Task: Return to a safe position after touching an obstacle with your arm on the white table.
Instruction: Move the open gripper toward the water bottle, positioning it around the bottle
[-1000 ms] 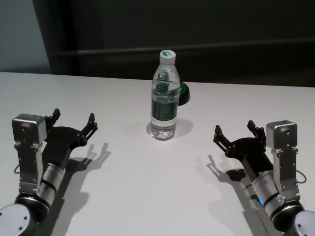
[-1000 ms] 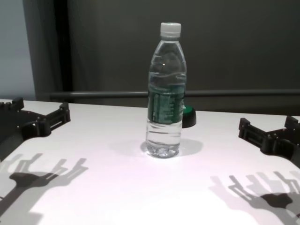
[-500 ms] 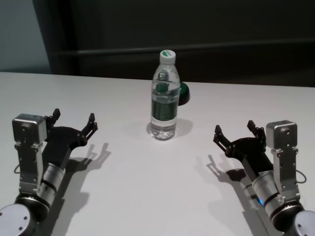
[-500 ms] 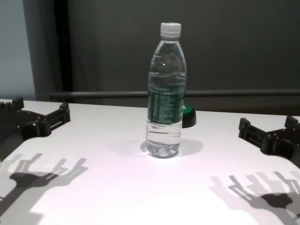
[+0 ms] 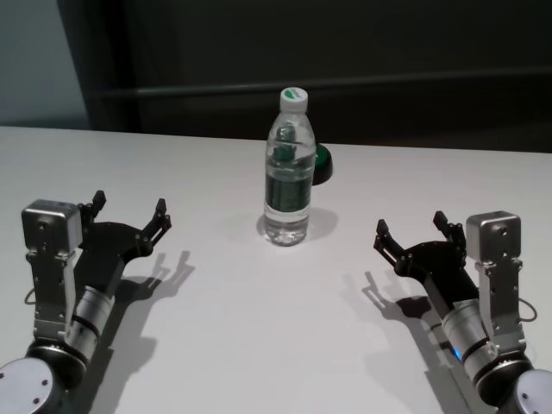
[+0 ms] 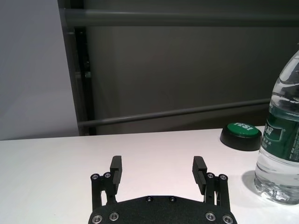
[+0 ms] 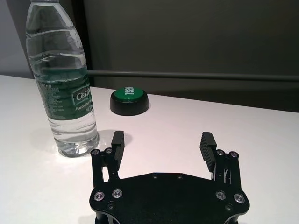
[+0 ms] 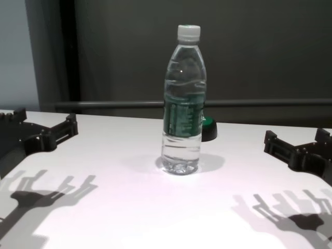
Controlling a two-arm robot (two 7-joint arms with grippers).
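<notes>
Water bottle (image 5: 289, 168), clear plastic with white cap and dark green label band, stands upright mid-bench, toward the far edge of the white bench (image 5: 259, 328). We see it untouched by either arm right now; nothing leans on it. Just behind it, on its right side, sits a black puck with a green top (image 5: 321, 165), near the bottle but apart from it in the right wrist view.

Our left gripper (image 5: 128, 216) hangs low over the bench on the left, well apart from the bottle, fingers spread wide, nothing between them. Left wrist view confirms: both black fingers (image 6: 115, 169) apart, bare bench beyond, bottle off to one side. Our right gripper (image 5: 412, 231) mirrors it on the right, also spread open and empty, well clear of the bottle; the right wrist view shows the bottle (image 7: 61, 79) and puck (image 7: 129, 101) ahead of it, no contact.

We judge both arms sit in a symmetric pulled-back pose, one on each side, leaving the bottle a clear margin, which reads like the safe position the task asks for. The bottle upright suggests no touch has come yet. We would say the task is at its start; the main risk would be any sweep inward clipping the tall, top-heavy bottle.
</notes>
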